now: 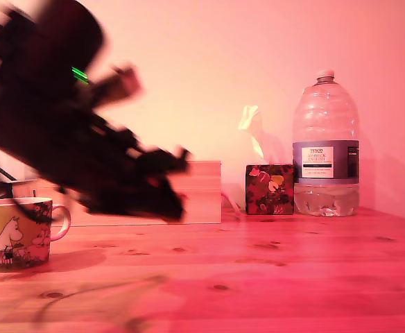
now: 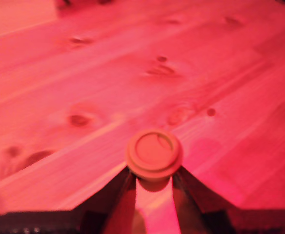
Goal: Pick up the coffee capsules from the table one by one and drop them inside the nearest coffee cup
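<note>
the coffee capsule (image 2: pixel 153 155) sits pinched between the 2 fingers of the gripper (image 2: pixel 153 183), closed to about the pod's body width just under its flat rim, top facing the wrist camera. it hangs above bare table (image 2: pixel 84 73), with nothing else under it in the wrist view. in the exterior view the gripper (image 1: pixel 171 184) is smeared with motion blur, raised off the wood and just to the right of the coffee cup (image 1: pixel 15 232), which stands at that view's left edge, handle toward the arm. the capsule itself cannot be made out there.

risks, as i judge them: the hold is narrow and low on a tapered pod, so a fast swing could let it slip or tilt out. the fingers hang near the mug's rim height, so a low approach could clip the rim or handle and shove the cup. releasing before the pod is over the opening would drop it on the wood. farther back from the cup, the pale wooden box (image 1: pixel 202 191), patterned box (image 1: pixel 270 189) and water bottle (image 1: pixel 325 149) stand well apart.
</note>
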You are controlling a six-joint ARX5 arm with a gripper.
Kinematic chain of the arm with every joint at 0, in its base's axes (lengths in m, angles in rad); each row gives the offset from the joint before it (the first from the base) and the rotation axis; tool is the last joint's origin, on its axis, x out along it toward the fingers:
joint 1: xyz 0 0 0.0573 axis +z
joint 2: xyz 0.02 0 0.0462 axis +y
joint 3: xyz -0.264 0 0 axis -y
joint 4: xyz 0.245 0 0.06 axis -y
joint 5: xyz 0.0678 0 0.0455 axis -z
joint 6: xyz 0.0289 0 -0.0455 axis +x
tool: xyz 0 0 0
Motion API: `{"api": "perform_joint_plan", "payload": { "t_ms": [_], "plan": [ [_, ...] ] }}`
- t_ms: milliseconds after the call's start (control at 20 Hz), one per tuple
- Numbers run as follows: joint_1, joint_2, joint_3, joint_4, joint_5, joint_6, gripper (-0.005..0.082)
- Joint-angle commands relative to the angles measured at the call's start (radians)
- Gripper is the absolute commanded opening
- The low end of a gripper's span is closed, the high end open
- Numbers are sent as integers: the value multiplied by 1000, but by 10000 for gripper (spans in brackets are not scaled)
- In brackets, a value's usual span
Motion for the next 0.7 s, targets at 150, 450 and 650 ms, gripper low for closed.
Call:
{"api": "perform_joint_plan", "payload": {
  "t_ms": [150,450,650],
  "plan": [
    [51,-177,-73,-74,-19,-6,57],
    [171,-359,-101,-235,-45,-2,57],
    [276,-435,-102,-318,-50,29,57]
  ]
}}
